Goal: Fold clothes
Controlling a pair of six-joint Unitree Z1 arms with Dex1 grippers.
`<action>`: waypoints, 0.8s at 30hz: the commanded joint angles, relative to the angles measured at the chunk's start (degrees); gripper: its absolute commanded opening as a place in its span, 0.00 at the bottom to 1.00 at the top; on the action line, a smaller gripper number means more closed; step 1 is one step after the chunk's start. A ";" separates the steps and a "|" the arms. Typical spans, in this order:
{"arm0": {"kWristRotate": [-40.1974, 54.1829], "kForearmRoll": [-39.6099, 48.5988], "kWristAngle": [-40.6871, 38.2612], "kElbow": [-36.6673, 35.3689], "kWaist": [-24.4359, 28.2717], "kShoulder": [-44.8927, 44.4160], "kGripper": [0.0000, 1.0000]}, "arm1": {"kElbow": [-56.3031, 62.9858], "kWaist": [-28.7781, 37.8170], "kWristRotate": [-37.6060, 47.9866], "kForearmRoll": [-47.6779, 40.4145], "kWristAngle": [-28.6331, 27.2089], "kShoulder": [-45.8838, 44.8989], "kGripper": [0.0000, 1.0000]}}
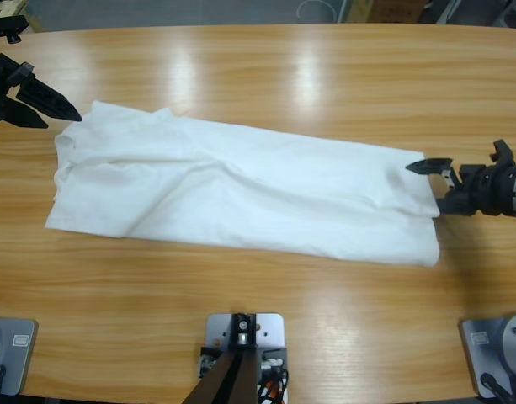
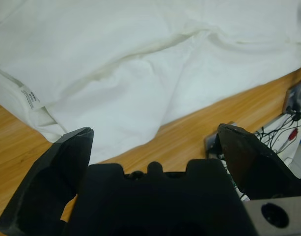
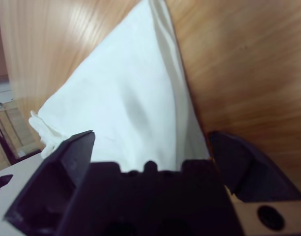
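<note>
Both grippers, left [image 1: 60,114] and right [image 1: 433,181], hanging wide open, empty; soft limp white T-shirt [image 1: 241,189], grab end edges.

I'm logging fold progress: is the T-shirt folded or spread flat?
Folded: the T-shirt lies as a long narrow band with layered edges, no sleeves sticking out.
</note>
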 commanded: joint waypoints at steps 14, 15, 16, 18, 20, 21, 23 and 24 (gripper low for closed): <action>-0.39 0.82 1.24 1.41 -0.42 -0.44 1.00 | 6.48 6.73 6.01 -0.05 0.04 2.59 0.32; -0.39 0.82 1.31 1.41 -0.42 -0.44 1.00 | 6.48 6.73 6.04 -0.21 -0.02 2.59 0.20; -0.43 0.82 1.31 1.41 -0.42 -0.37 1.00 | 6.48 6.73 6.04 -0.37 -0.09 2.59 0.08; -0.36 0.82 1.39 1.41 -0.42 -0.28 1.00 | 6.41 6.73 6.08 -0.49 -0.19 2.54 0.00; -0.36 0.82 1.48 1.33 -0.42 -0.14 1.00 | 6.36 6.85 6.04 -0.56 -0.30 2.27 0.00; -0.36 0.82 1.48 1.32 -0.42 -0.09 1.00 | 6.33 6.92 6.04 -0.56 -0.40 2.36 0.00; -0.36 0.82 1.53 1.28 -0.42 0.03 1.00 | 6.31 7.17 6.08 -0.62 -0.58 2.73 0.00; -0.36 0.82 1.60 1.23 -0.42 0.10 1.00 | 6.36 7.26 6.13 -0.65 -0.61 2.85 0.00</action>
